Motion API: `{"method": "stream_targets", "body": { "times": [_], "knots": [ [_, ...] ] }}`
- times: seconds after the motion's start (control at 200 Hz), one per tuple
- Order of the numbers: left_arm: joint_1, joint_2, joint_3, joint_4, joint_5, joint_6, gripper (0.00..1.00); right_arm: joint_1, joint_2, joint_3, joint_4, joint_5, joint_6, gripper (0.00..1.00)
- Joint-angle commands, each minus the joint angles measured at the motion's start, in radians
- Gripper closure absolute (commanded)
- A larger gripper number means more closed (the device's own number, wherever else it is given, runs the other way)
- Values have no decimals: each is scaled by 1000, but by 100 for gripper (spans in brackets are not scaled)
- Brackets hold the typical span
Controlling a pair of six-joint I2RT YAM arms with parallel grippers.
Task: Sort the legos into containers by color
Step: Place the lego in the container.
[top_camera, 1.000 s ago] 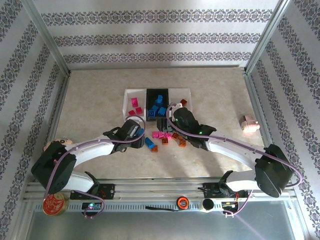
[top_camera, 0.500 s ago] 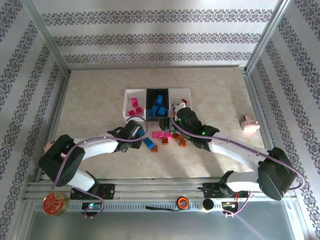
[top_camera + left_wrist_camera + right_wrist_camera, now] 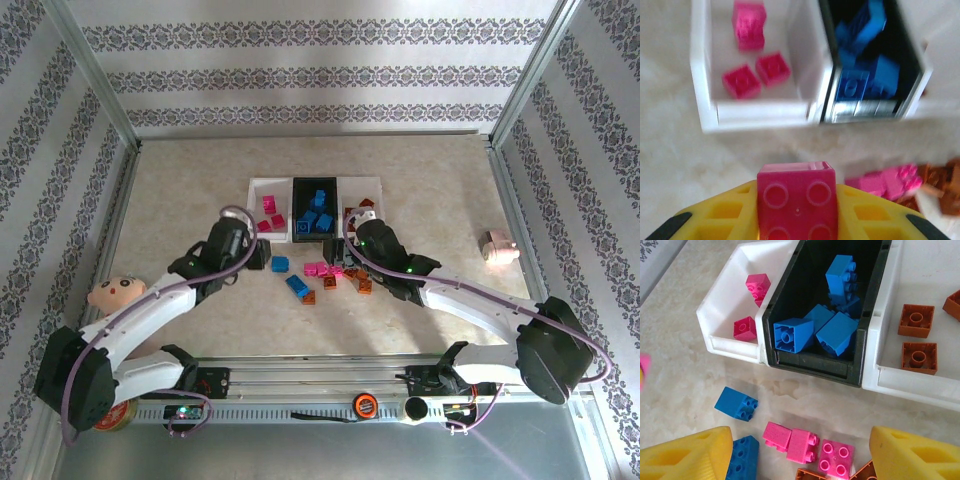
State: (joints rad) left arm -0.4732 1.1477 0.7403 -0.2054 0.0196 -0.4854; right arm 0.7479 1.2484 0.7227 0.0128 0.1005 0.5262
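- At the bottom centre of the left wrist view, clamped between the closed yellow jaws of the left gripper [image 3: 797,202]: one magenta-pink studded plastic brick [image 3: 796,184], studs up
- Above it, at the upper left of that frame and well apart from the held brick: the white shallow plastic tray [image 3: 704,85], three magenta bricks already inside
- Right beside that, at the upper right: the black plastic tray [image 3: 826,95] with blue bricks
- Step in hand, by judgement: carrying the held brick to the white tray at the left end of the row
- Next move calls for travel forward past that tray's near wall, then opening the jaws over its floor; any drift right risks a drop among the blue
- Low in the right wrist view: right gripper [image 3: 800,437] spread wide, holding nothing, poised over loose magenta bricks [image 3: 832,457] on the table
- At the right edge there: second white tray [image 3: 910,385] with orange-brown bricks
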Motion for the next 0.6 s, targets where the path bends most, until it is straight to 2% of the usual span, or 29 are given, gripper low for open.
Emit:
{"method": "stream_targets", "body": {
  "times": [0.0,0.11,0.29,0.45,0.52,0.595],
  "knots": [
    [56,90,97,14,32,19,67,-7,-23,-23,15,23,22,27],
    [97,254,184,89,47,7,67,-6,-32,-39,8,28,29,27],
    [120,473,333,109,38,7,68,-5,-78,-70,-16,33,35,27],
    [129,553,391,105,41,6,44,-7,-112,-101,-42,15,37,26],
    [129,542,398,110,59,-2,34,-5,-115,-111,-56,8,41,25],
    [128,502,394,121,87,-16,28,-6,-116,-125,-60,0,49,25]
  ]
}}
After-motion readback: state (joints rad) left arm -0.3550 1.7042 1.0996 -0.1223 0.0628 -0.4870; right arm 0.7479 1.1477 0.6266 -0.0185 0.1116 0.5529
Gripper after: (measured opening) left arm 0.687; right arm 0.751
